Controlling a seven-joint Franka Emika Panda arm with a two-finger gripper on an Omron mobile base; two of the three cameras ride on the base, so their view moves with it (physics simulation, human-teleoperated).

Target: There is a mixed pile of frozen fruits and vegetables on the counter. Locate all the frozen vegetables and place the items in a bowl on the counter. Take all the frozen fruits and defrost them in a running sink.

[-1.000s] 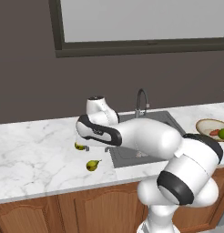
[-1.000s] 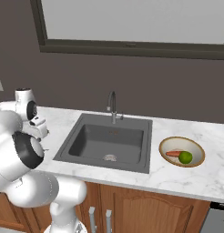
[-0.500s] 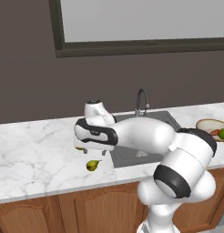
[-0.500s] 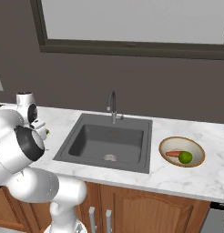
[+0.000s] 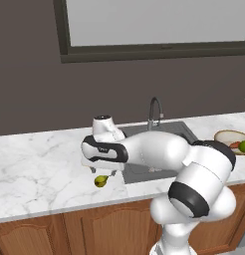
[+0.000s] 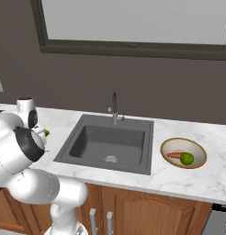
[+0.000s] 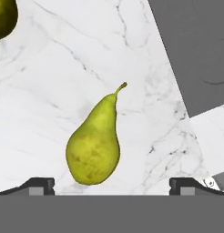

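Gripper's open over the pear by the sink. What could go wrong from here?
1. The pear lies on its side on the counter, off-centre between the fingertips; closing may roll it away.
2. The open gripper is close to the sink edge, so a nudged pear might drop in uncontrolled.

Even flat rendered light, sharp focus, no glare

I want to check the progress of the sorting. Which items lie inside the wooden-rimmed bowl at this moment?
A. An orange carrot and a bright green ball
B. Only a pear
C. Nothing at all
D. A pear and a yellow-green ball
A: in the right base view the bowl holds the orange carrot and the bright green ball, while the pear lies on the counter.
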